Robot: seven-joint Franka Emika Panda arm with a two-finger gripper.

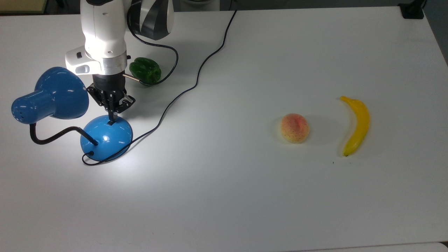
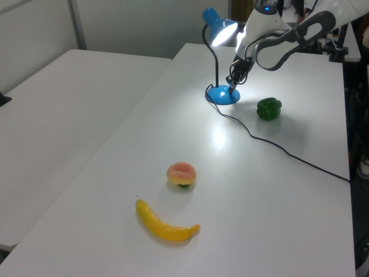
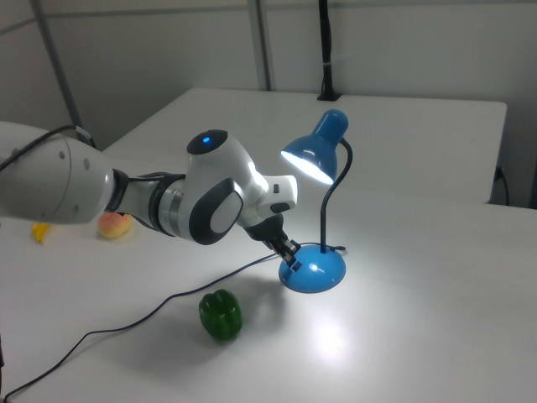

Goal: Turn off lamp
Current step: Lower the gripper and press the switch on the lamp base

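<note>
The blue lamp stands at the top view's left, its bell shade (image 1: 59, 92) joined by a black gooseneck (image 1: 52, 136) to the domed base (image 1: 108, 136). It is lit: the shade (image 3: 312, 153) glows and a bright patch lies on the table. My gripper (image 1: 111, 117) points down with its fingers together, the tips touching the small black switch (image 1: 111, 123) on the far side of the base. The left view shows the gripper (image 2: 232, 88) on the base (image 2: 222, 96), and the right view shows the gripper (image 3: 292, 257) at the base's (image 3: 317, 270) left rim.
A green pepper (image 1: 145, 71) lies just beside the arm. The lamp's black cord (image 1: 196, 80) snakes across the white table to its far edge. A peach (image 1: 295, 127) and a banana (image 1: 357, 124) lie at the top view's right.
</note>
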